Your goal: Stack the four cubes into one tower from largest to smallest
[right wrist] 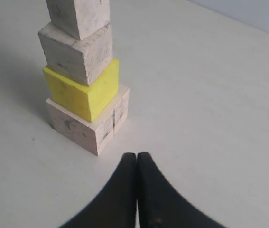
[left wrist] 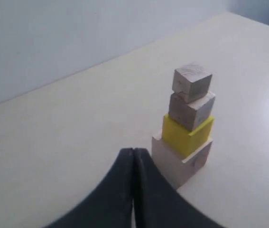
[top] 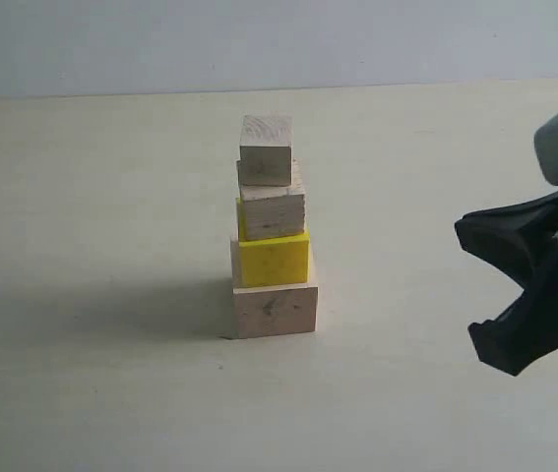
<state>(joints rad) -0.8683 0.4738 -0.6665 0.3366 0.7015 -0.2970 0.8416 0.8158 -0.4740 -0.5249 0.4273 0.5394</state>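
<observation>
1. On the pale table (top: 92, 393), near its middle, your tower (top: 274, 231) stands upright, four cubes in one column.
2. At the base sits the large wood cube (top: 276, 310). The yellow cube (top: 275, 261) rests on it, then the medium-small wood cube (top: 273, 211), with the tiny wood cube (top: 266, 149) on top.
3. The cubes are not flush: each is shifted or turned a little against the one below.
4. Your left gripper (left wrist: 133, 152) is clenched, fingers pressed flat together, pointing toward the tower's base. It does not touch the large cube.
5. Your right gripper (right wrist: 136, 156) is clenched too, high above the table and well away from the large cube. In the exterior view it hangs at the right edge, clear of the tower.
</observation>
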